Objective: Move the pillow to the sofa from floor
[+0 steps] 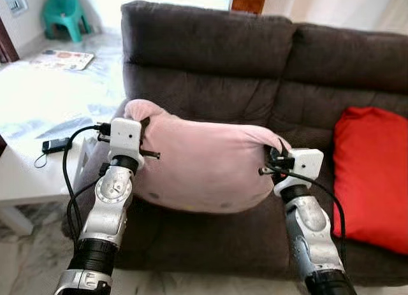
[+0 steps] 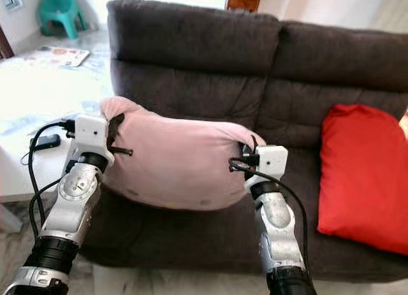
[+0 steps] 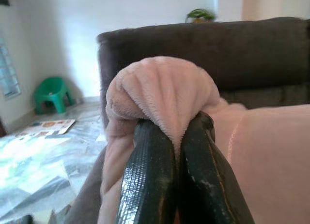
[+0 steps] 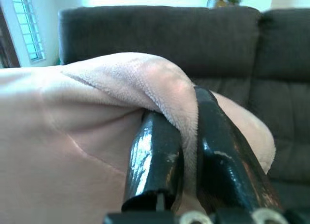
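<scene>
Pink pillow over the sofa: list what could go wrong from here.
1. Each gripper pinches only a fold of fabric at a corner of the pink pillow: the left gripper and the right gripper. A fold could slip, dropping one end.
2. The pillow hangs near the front of the sofa seat; released here, it may roll off to the floor.
3. The red cushion lies close on the right; swinging that way could knock it.

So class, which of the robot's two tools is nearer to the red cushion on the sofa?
Right. The right tool pinches the pink pillow at its end closest to the red cushion; the left tool grips the pillow's far end, further away.
</scene>
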Robot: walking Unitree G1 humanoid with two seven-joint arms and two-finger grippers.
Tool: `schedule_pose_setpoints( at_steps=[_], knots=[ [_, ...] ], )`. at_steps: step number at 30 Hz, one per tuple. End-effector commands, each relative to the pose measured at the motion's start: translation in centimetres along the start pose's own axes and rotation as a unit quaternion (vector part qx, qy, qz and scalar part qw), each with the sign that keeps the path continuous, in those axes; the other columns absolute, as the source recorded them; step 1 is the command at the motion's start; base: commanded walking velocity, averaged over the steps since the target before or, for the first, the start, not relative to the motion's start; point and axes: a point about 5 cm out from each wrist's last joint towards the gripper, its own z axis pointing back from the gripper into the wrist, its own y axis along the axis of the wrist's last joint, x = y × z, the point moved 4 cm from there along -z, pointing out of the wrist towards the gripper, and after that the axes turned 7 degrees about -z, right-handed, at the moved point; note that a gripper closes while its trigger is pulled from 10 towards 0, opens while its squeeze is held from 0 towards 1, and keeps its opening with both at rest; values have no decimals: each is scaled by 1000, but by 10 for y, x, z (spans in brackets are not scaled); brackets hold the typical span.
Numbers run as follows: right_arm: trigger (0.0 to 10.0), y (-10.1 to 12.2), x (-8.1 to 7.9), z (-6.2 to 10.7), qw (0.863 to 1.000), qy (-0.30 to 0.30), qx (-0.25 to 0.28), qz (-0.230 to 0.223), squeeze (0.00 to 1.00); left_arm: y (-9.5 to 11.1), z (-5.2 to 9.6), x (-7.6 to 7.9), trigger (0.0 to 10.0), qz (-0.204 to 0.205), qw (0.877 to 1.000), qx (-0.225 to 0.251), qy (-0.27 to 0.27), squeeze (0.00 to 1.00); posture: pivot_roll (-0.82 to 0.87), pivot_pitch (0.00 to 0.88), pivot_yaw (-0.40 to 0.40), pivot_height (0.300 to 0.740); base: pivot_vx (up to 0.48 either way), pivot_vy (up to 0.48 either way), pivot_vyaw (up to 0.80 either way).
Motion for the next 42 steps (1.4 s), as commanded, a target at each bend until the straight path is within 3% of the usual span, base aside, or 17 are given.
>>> schedule_pose_setpoints(
  at_steps=[1, 9, 17, 25, 29, 30, 34, 38, 42],
  knots=[
    [10000, 20, 5, -5, 999, -6, 39, 0, 0, 15, -6, -10, 10000, 4, 999, 27, 18, 0, 108, 0, -107, 740, 322, 0, 0],
    [10000, 17, 6, -5, 1000, -8, 26, 7, 0, 9, -5, -3, 10000, 15, 1000, 15, 1, 0, 110, 0, -110, 740, 202, 0, 0],
    [10000, 13, 11, -10, 1000, -23, 6, 20, 0, -2, -1, 17, 10000, 70, 996, -23, -53, 0, 111, 0, -116, 740, 0, 0, 0],
    [10000, 5, 8, -31, 997, -26, -43, 58, 0, -21, 10, 41, 10000, 103, 983, -80, -127, 0, 117, 0, -124, 740, 0, 0, 0],
    [10000, 3, -2, -49, 995, -12, -66, 71, 0, -25, 17, 54, 10000, 116, 976, -94, -161, 0, 119, 0, -131, 740, 0, 0, 0],
    [10000, -2, -16, -57, 994, 8, -81, 75, 0, -23, 19, 61, 10000, 120, 972, -93, -181, 0, 122, 0, -133, 740, 0, 0, 0],
    [10000, -6, -31, -64, 993, 26, -91, 71, 0, -20, 20, 67, 10000, 129, 967, -91, -199, 0, 133, 0, -140, 740, 0, 0, 0],
    [10000, -15, -71, -75, 988, 79, -118, 65, 0, -14, 24, 71, 10000, 138, 962, -85, -221, 0, 153, 0, -153, 740, 0, 0, 0],
    [10000, -17, -94, -78, 984, 111, -129, 57, 0, -12, 26, 68, 10000, 141, 961, -82, -221, 0, 169, 0, -165, 740, 0, 0, 0]
  ],
)
